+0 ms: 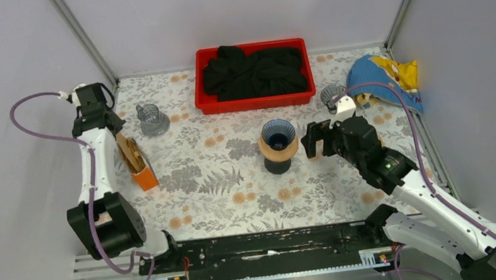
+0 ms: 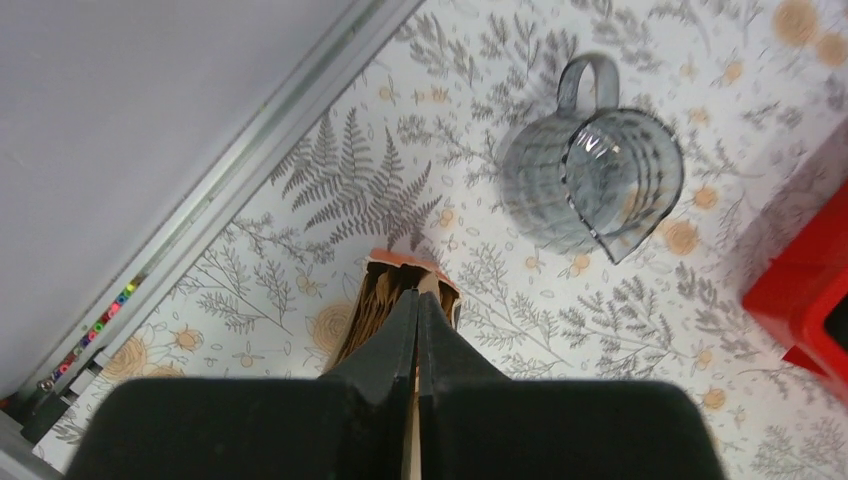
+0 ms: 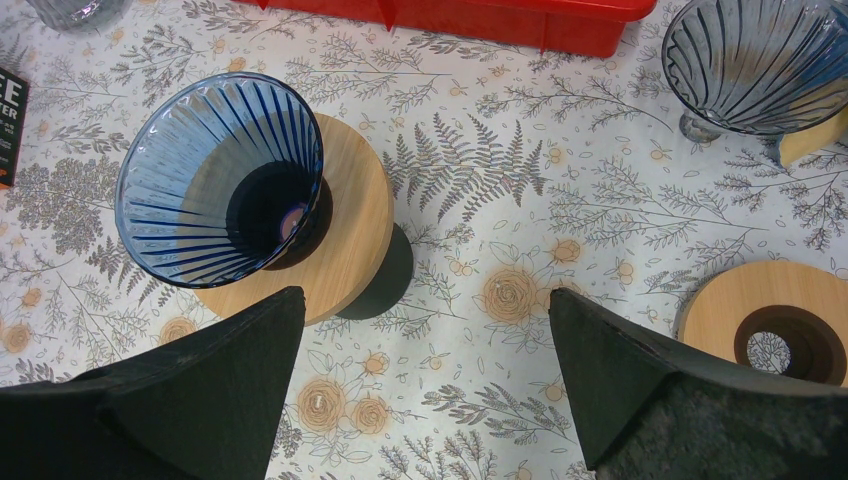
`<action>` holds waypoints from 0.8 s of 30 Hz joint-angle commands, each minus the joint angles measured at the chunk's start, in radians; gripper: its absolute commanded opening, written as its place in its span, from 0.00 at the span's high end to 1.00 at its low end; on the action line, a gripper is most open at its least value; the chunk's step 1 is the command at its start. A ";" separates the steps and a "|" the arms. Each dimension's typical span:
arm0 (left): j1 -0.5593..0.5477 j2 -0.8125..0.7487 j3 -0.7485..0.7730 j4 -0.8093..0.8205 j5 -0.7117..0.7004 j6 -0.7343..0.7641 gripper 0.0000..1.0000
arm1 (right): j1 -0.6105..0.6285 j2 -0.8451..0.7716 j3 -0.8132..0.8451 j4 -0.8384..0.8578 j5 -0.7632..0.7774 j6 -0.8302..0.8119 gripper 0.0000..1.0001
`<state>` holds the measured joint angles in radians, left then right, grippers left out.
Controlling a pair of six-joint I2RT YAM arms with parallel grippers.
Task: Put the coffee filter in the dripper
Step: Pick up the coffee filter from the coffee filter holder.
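The blue ribbed glass dripper sits on a round wooden stand with a dark base at mid table; in the right wrist view the dripper is empty. My right gripper is open just right of it, its jaws over bare cloth. An orange box of brown coffee filters stands at the left. My left gripper hangs over the box; in the wrist view the gripper is shut, with nothing between the fingers.
A glass pitcher stands by the box. A red tray of black cloth is at the back. A second glass dripper and a loose wooden ring lie right of my right gripper. A blue bag sits back right.
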<state>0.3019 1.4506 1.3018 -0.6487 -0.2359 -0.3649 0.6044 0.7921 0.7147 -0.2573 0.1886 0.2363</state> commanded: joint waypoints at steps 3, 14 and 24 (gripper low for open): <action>0.005 -0.027 0.050 -0.012 -0.049 0.000 1.00 | 0.012 -0.002 0.014 0.027 -0.012 0.006 0.01; 0.007 -0.022 0.017 0.015 -0.050 -0.010 0.71 | 0.011 -0.002 0.012 0.028 -0.015 0.007 0.01; 0.008 -0.056 -0.003 0.005 -0.026 0.000 0.47 | 0.013 -0.005 0.011 0.034 -0.020 0.008 0.01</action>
<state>0.3031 1.4239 1.3254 -0.6514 -0.2684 -0.3691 0.6044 0.7921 0.7147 -0.2569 0.1883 0.2363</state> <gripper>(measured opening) 0.498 0.993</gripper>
